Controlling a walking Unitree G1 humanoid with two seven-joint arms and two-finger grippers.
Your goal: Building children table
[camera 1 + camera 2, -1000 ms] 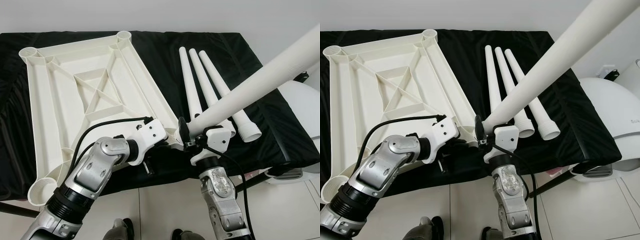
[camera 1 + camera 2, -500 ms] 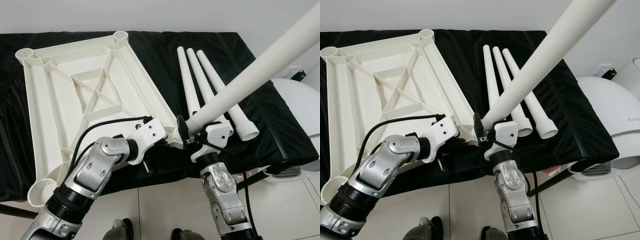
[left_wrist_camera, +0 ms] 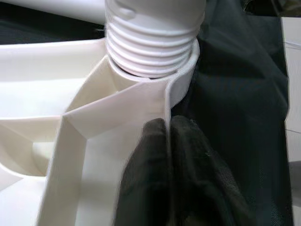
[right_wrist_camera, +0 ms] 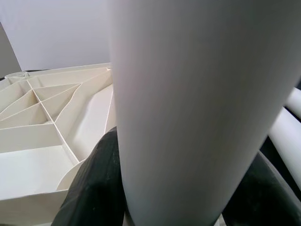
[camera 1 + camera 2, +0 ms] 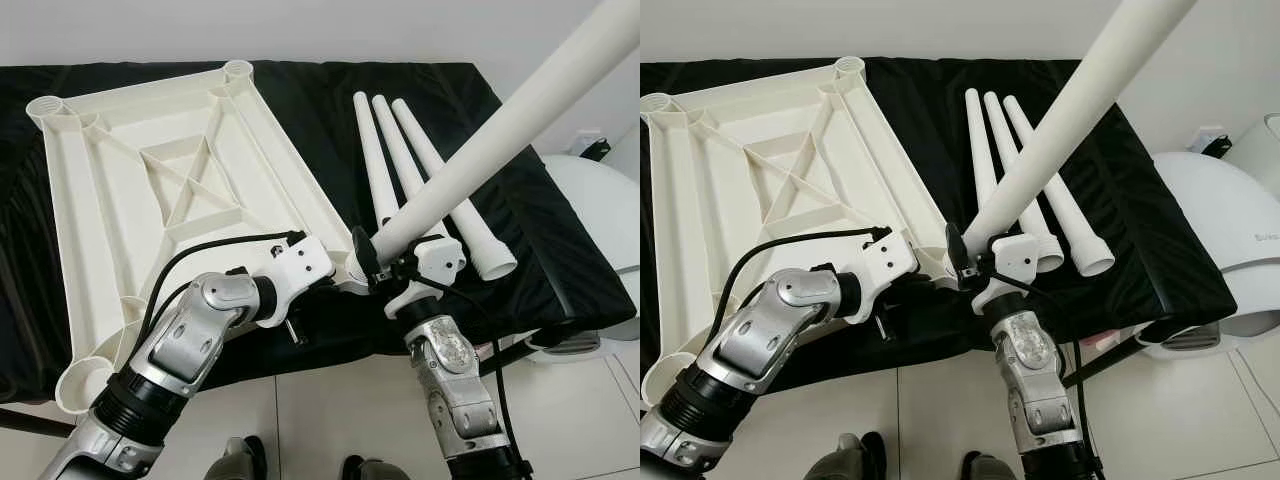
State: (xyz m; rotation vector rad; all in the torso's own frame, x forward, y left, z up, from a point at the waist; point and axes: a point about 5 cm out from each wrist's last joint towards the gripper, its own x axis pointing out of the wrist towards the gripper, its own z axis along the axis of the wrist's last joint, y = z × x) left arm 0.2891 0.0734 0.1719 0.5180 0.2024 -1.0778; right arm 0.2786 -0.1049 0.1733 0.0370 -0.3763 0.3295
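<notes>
Clamped around the base of a long white plastic table leg [image 5: 500, 135], my right gripper [image 5: 385, 262] held it rising up and away to my right, its threaded end seated in the near right corner socket of the upside-down white ribbed plastic tabletop [image 5: 150, 190]. Beside it, my left gripper [image 3: 167, 165] pinched the thin rim wall of that tabletop just next to the same socket, one black finger [image 3: 141, 183] on each side of the wall. Compared with a second ago, the leg stood a little steeper and my right wrist had twisted further, while my left grip had stayed where it was. Three more white tapered legs [image 5: 400, 160] lay side by side on the black cloth-covered table [image 5: 540, 250], to the right of the tabletop and apart from it.
</notes>
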